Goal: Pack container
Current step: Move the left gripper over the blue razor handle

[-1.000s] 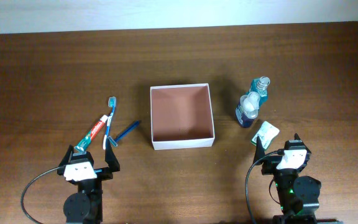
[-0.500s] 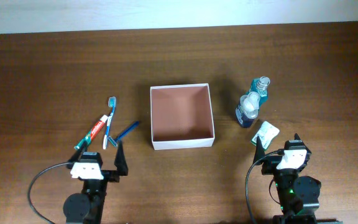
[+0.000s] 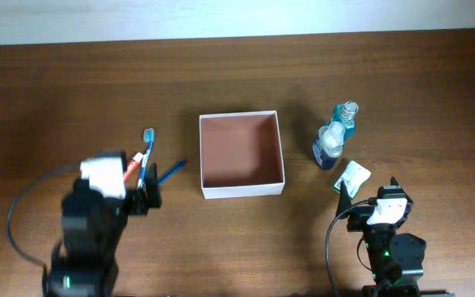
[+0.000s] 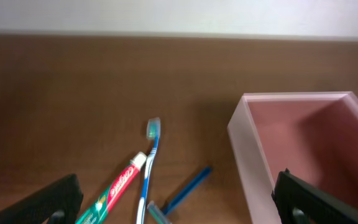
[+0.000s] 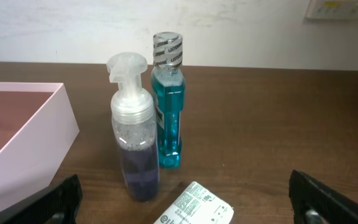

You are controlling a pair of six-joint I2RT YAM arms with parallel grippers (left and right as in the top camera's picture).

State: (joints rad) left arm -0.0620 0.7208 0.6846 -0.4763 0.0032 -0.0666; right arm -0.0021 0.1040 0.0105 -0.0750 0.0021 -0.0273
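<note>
The square, shallow cardboard container [image 3: 243,190], white on its outer walls and reddish-brown inside, sat at the centre of the overhead frame on the dark brown wooden worktop [image 3: 435,82].

To its left lay three toiletries close together: a red, white and green toothpaste tube [image 3: 132,168], a blue-handled toothbrush [image 3: 147,147] just beside it with its bristles towards the top of the frame, and a blue-handled disposable razor [image 3: 170,172] angled towards the container (its head was hidden under the arm in the overhead view). The left claw [image 4: 178,193] hung over the lower ends of these three, its two dark fingers spread wide and holding nothing. In the left wrist view they framed the toiletries, with the container's far corners at the right.

Right of the container stood a clear pump bottle [image 3: 328,150] holding purple liquid and a teal mouthwash bottle [image 3: 345,120] with a clear cap, both upright and close together; whether they touched could not be told. A white and green printed packet [image 3: 352,176] lay flat just below them. The right claw [image 5: 184,196], at the lower right of the overhead frame, stood wide and empty, just short of the packet.
</note>
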